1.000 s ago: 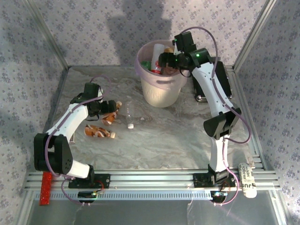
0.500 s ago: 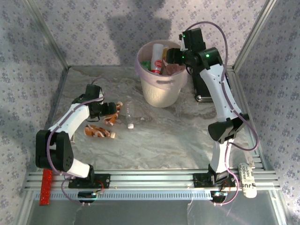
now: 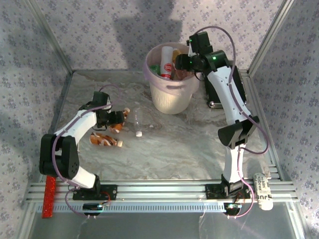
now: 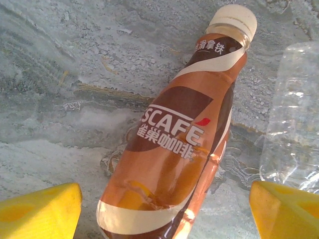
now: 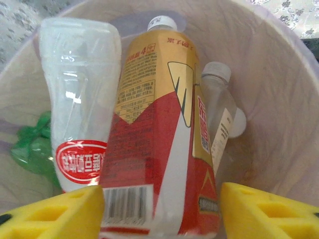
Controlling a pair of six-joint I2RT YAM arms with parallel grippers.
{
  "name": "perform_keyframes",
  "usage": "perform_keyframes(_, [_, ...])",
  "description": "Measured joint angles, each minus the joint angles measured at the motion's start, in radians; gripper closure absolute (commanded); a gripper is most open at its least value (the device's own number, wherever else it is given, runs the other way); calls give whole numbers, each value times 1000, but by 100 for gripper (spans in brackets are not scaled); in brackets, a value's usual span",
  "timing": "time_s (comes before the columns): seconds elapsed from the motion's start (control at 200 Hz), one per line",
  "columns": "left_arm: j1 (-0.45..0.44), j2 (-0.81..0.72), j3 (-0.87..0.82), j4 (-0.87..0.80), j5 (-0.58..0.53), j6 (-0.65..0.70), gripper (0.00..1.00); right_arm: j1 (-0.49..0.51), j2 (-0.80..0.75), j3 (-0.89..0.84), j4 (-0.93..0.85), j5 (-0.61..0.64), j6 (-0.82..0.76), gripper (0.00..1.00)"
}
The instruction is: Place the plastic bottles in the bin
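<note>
Presently, the left gripper [image 4: 162, 211] is held wide open just above the marbled table [image 4: 60, 74], and nothing is gripped by it. Its yellow fingers [image 4: 42, 209] are seen far apart, with a brown coffee bottle [image 4: 174, 149] lying between them, clear of both. On the label "SCAFÉ" can be read in white, with 雀巢咖啡 beneath it, and 滑拿铁 is printed near the neck, below a cream cap [image 4: 232, 17]. A crumpled clear bottle [image 4: 294, 109] is seen just beside the finger at the right of the wrist view. A second brown bottle [image 3: 104, 140] lies on the table on the arm-base side of this gripper. The right gripper [image 5: 162, 214] is held partly open over the mouth of the bin [image 5: 284, 99]. A red-and-gold bottle [image 5: 154, 124] standing inside is framed closely between its fingers [image 5: 269, 214]. A "4", small print too fine to read and a barcode are shown on that label. Left of it a white bottle with a red oval label [image 5: 79, 89] is propped, its white characters blurred. A small white-capped bottle [image 5: 219, 109] is lodged to its right. A green bottle [image 5: 30, 149] lies low at the far left.
</note>
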Motion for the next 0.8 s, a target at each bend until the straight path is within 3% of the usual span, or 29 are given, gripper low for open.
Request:
perform_keyframes(0.21, [0,15,-2,13,0,-3,14,3,-110,-32,-2,-6,-22,12])
perform_keyframes(0.515, [-2,51,-44,31,27,-11,14,26,-478,-389,65,-31,-21,7])
perform_keyframes(0.8, [-35,92,-55,41,27,-25,27,82,-668,-718,123,-34,4,7])
